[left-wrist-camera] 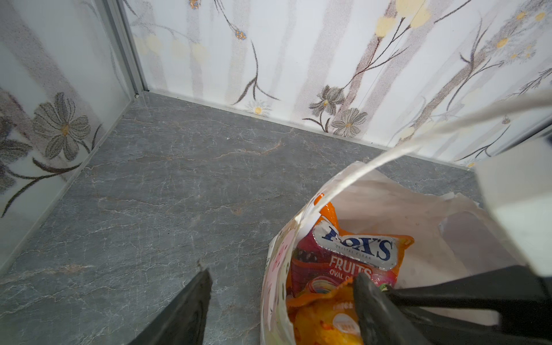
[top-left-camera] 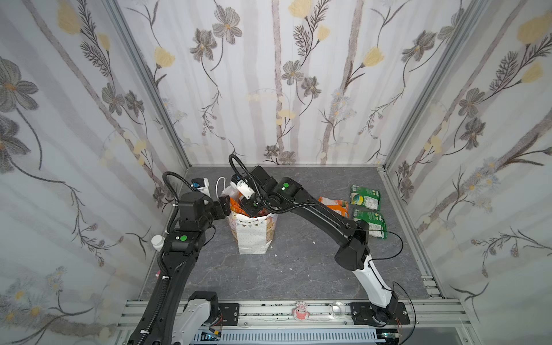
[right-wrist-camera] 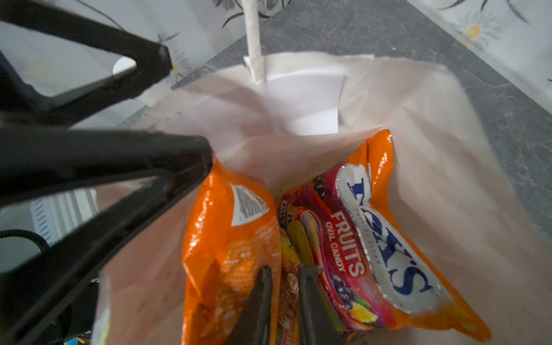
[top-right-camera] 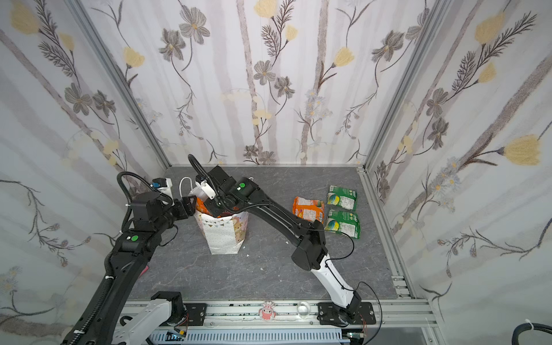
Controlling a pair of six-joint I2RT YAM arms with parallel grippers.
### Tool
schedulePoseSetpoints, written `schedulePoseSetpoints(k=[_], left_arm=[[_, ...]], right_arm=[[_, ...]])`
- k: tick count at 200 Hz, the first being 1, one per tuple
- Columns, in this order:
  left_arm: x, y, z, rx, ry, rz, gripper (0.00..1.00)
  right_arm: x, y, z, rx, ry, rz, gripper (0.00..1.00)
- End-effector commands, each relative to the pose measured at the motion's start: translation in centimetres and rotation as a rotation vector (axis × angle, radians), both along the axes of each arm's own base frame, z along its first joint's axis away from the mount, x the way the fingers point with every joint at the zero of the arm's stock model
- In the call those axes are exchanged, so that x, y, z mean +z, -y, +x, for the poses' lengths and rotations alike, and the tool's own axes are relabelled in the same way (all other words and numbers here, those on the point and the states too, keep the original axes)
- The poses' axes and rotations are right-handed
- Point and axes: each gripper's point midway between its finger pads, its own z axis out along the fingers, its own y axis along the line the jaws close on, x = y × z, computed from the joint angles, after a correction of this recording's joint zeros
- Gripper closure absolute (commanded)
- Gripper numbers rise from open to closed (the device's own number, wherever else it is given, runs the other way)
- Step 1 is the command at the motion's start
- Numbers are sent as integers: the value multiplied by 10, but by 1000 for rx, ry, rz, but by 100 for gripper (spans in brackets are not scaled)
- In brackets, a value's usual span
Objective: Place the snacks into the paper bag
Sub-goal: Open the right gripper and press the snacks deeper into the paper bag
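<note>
The bag [top-left-camera: 252, 236] stands upright on the left part of the counter [top-left-camera: 298, 268], and both hands are at its mouth. Inside, a FOX'S packet [right-wrist-camera: 373, 239] and an orange packet [right-wrist-camera: 233, 239] are stood on edge, side by side. The right hand [right-wrist-camera: 286, 268] is sunk between them with its fingers drawn narrow; whether anything is pinched cannot be told. The left hand [left-wrist-camera: 280, 273] is spread wider, with one finger outside the bag wall and one inside, and the wall is not seen to be clamped.

Well to the right lie a loose orange packet [top-right-camera: 307, 209], a far green packet [top-right-camera: 342, 197] and a near green packet [top-right-camera: 343, 224]. All are judged light, soft, glossy and slippery, so they are best taken by a crimped end seam.

The bag is thin paper and could easily be tipped or creased. The handle [left-wrist-camera: 388, 155] arches over the mouth, the packets inside stand high, and the right arm lies across the loose orange packet in a top view.
</note>
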Motion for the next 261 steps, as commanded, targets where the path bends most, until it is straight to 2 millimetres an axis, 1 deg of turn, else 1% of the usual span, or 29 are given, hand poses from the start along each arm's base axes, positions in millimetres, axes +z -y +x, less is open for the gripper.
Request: schedulePoseSetpoints(k=[1,12,24,31,48,68,84,94,110,119,152,175,187,202,215,232,261], left_arm=[[3,0,1,0,16,-1,25],[3,0,2,0,15,-1,25],[3,0,2,1,15,-1,26],[3,-1,1,4,15,1,26],[3,-2,1,9,15,3,26],[5,-3,1,15,20,8,27],[8,-7,0,35,33,14,27],[11,-8,-1,42,44,14,27],[12,-9,-2,45,52,12,28],[13,-9,-2,45,54,12,28],[11,-7,-1,35,48,7,28],[10,-6,-1,30,45,6,28],[10,-6,-1,32,45,8,28],[10,-6,-1,32,45,7,28],[10,-6,-1,31,46,8,28],[11,-6,-1,32,46,9,28],[10,-6,-1,31,44,8,28]], right_arm=[[-17,8,5,-22,22,-78,81],[-20,12,10,-42,38,-101,81],[-13,13,13,-53,57,-89,81],[-3,13,13,-54,70,-67,79],[27,12,12,-50,98,6,72],[61,11,7,-20,112,96,65],[78,10,2,10,107,151,63],[82,7,-1,35,97,175,61],[80,2,-3,57,84,189,61],[73,1,-1,50,82,176,61],[44,3,21,-29,117,93,60],[32,4,31,-63,137,61,60],[28,3,34,-66,140,55,64],[20,-1,35,-61,134,50,72],[12,-5,33,-44,116,50,77],[1,-11,29,-13,82,50,79],[-20,-14,26,6,47,21,79]])
